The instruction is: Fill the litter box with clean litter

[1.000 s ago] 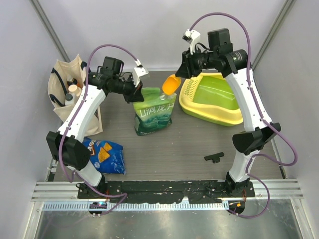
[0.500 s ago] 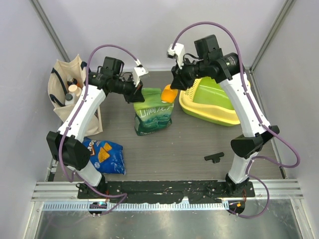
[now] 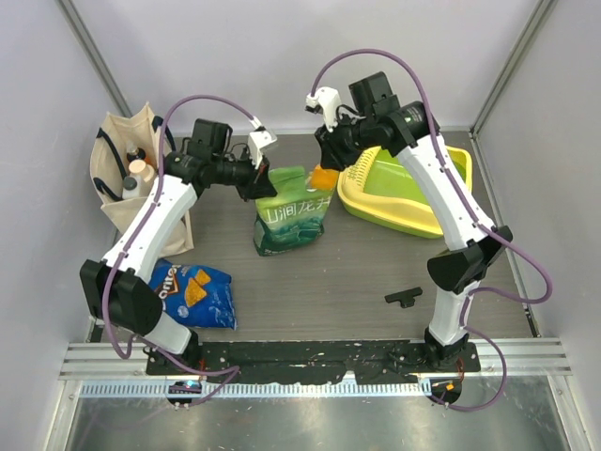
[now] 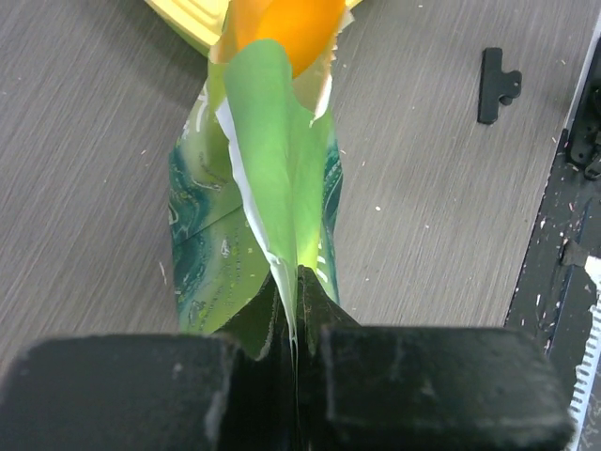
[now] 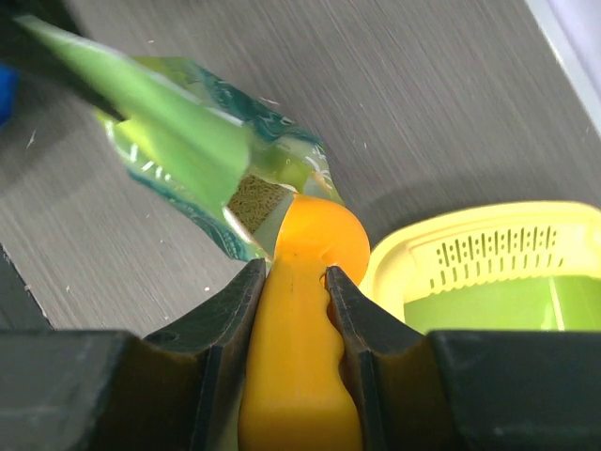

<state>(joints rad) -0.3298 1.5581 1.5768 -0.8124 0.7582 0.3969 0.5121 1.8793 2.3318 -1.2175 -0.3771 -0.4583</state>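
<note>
- The top external camera looks down from above and behind the arm bases [image 3: 449, 349], far enough off to take in the whole desk [image 3: 357, 272].
- The left wrist camera sits just behind the left pincer [image 4: 296, 274] and faces along its fingers. The green pouch [image 4: 272, 169] fills the view right ahead, very close.
- The right wrist camera sits just behind the right pincer [image 5: 296, 271], facing forward and down, equally close.
- Both wrist views share the pouch mouth, the orange scoop [image 5: 300, 319] and the litter box [image 5: 488, 249] rim beyond the pincers. The overhead view holds all of these.
</note>
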